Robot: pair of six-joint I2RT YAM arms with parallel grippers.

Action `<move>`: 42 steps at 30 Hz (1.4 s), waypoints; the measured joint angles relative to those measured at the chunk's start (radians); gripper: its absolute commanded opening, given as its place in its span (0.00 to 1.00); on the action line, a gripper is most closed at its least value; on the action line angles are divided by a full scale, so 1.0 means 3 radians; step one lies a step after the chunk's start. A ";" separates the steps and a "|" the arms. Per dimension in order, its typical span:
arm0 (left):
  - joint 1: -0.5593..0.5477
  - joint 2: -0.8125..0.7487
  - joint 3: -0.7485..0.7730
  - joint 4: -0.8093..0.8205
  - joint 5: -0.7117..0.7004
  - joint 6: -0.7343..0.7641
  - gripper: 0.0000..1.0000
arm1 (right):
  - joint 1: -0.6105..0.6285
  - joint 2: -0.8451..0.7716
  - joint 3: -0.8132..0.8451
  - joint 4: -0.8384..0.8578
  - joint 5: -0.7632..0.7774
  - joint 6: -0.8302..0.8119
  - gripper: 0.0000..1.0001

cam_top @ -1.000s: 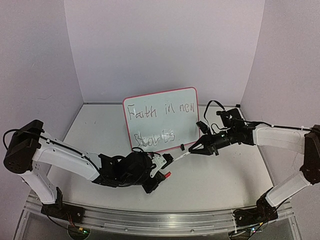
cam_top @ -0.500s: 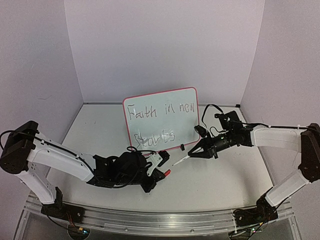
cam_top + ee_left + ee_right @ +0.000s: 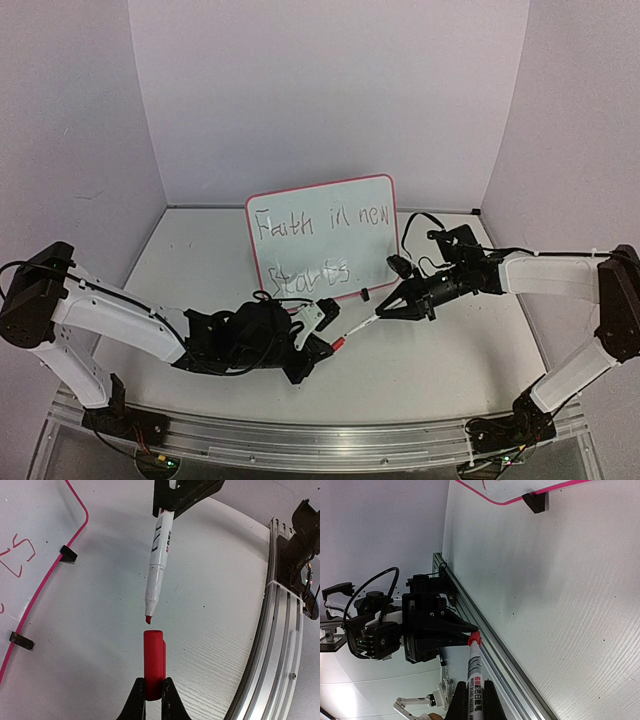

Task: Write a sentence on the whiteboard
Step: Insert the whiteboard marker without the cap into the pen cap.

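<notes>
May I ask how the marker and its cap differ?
The marker is long, white and printed, held by the right gripper; the cap is short and plain red, held by the left gripper. Both are lined up, tip to mouth, not touching.

Whiteboard stood far centre on table; near of it, marker at right, cap at left, tip just beside cap, not touching.
</notes>
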 measured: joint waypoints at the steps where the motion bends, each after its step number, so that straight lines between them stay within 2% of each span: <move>1: 0.0000 0.0000 0.0000 0.0000 0.0001 -0.0004 0.00 | 0.0000 0.0000 -0.0001 0.0000 -0.0010 0.0001 0.00; 23: 0.0000 0.0022 0.0000 0.0109 0.0123 -0.0051 0.00 | 0.0055 0.0050 -0.0034 0.0000 -0.0121 -0.0025 0.00; 42: -0.0005 0.0126 0.0118 -0.0042 0.0230 0.0149 0.00 | 0.0282 0.0251 -0.0008 0.0004 -0.0100 -0.0067 0.00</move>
